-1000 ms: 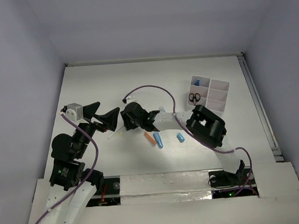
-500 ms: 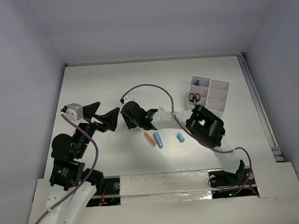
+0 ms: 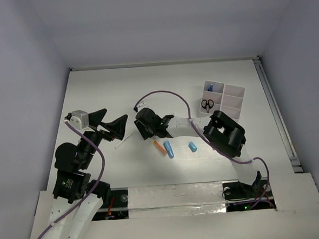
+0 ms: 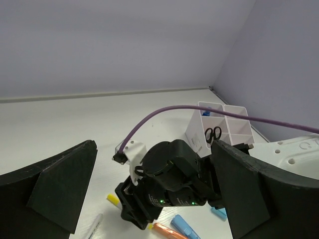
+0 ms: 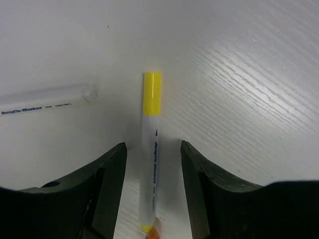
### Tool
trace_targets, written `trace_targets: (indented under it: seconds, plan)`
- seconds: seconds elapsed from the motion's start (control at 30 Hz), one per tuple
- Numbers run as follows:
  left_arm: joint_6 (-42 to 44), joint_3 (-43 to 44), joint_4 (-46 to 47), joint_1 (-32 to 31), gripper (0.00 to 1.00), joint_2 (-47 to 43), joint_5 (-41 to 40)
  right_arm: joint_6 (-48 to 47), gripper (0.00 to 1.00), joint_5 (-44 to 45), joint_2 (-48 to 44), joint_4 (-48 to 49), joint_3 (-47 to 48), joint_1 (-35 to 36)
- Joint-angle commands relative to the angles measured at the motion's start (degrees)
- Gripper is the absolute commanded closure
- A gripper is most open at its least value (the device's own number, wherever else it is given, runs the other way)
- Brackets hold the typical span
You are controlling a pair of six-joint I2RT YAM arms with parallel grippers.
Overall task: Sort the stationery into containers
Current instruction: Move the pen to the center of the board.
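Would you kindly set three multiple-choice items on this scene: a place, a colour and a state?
1. How is the left tool? A. wide open, empty B. shut tight, empty C. out of every view
2. What colour is the cap of the pen between the right tool fingers? A. red B. yellow C. green
3. Where are the scissors? A. in the left tool B. in the right tool C. in the white container

A: its fingers stand wide apart, gripping nothing. B: the right wrist view shows a yellow cap. C: they lie in a container compartment.
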Motion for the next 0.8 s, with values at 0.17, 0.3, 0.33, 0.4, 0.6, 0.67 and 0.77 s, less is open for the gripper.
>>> trace_targets:
  seconds: [0.17,0.3,0.33,0.4,0.6,0.67,0.77]
  plan:
    - [0.24,1.90,2.35,0.26,0.01,-0.95,-0.04,-2.34,0.48,-1.73,3.39,-8.11,5.04,-1.78]
    - [0.24,1.99,2.17,0.26,0.01,-1.57,-0.22,-3.22,0.50,-2.08,5.15,-10.85,7.68,-1.78]
    - [0.24,1.90,2.17,0.26,0.01,-1.57,-0.22,-3.48,0.50,-2.08,5.77,-11.11,8.12,-1.78]
    - [0.24,1.90,2.17,0.26,0.01,-1.83,-0.22,-4.01,0.51,-2.35,6.56,-12.51,9.96,-1.78]
    - [0.15,1.82,2.26,0.26,0.01,-2.45,-0.04,-4.62,0.53,-2.70,10.25,-16.38,14.53,-1.78]
    - [0.07,1.81,2.26,0.26,0.01,-2.62,0.13,-4.89,0.54,-2.87,11.04,-16.91,16.03,-1.78]
    - [0.07,1.81,2.26,0.26,0.01,-2.80,0.04,-5.06,0.59,-3.14,12.71,-18.15,18.14,-1.78]
